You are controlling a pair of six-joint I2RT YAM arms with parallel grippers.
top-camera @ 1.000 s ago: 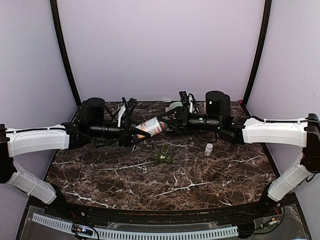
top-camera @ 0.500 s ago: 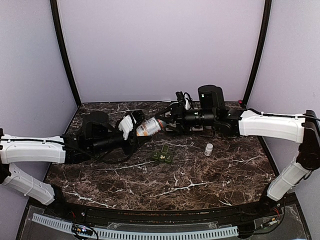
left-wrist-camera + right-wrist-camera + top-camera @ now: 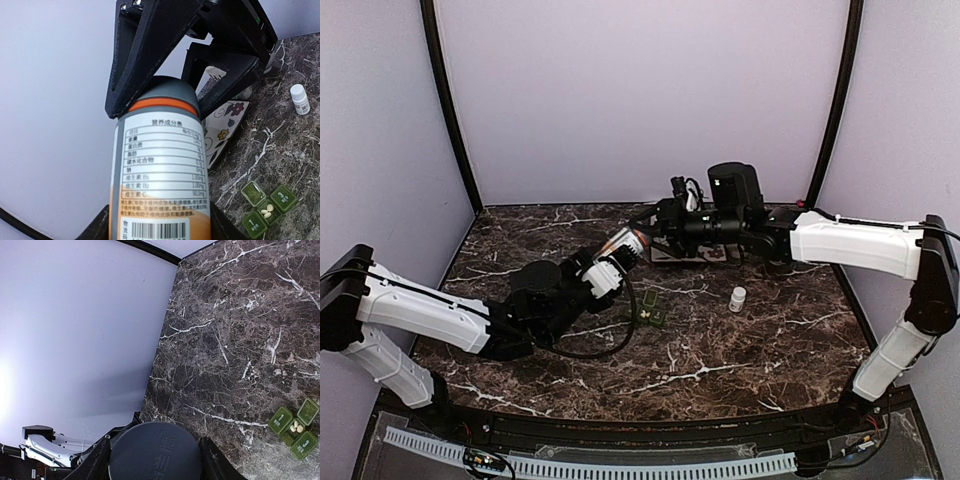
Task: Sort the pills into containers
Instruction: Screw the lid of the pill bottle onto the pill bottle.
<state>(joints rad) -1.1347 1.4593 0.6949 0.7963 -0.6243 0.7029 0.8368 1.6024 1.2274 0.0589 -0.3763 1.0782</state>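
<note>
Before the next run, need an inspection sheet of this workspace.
Surface: dark veined marble table.
Job's things: green pill box, pills in one open compartment.
Clutter: small white bottle; floral-printed card.
Grippers: left gripper holds labelled bottle tilted in air; right gripper grips its grey cap.
Cables: black loop beside left arm.
Surroundings: plain lilac walls.

On the table (image 3: 740, 360), the pill box (image 3: 648, 314) holds pills (image 3: 267, 210) in one compartment, with a small bottle (image 3: 737, 298) to its right.
</note>
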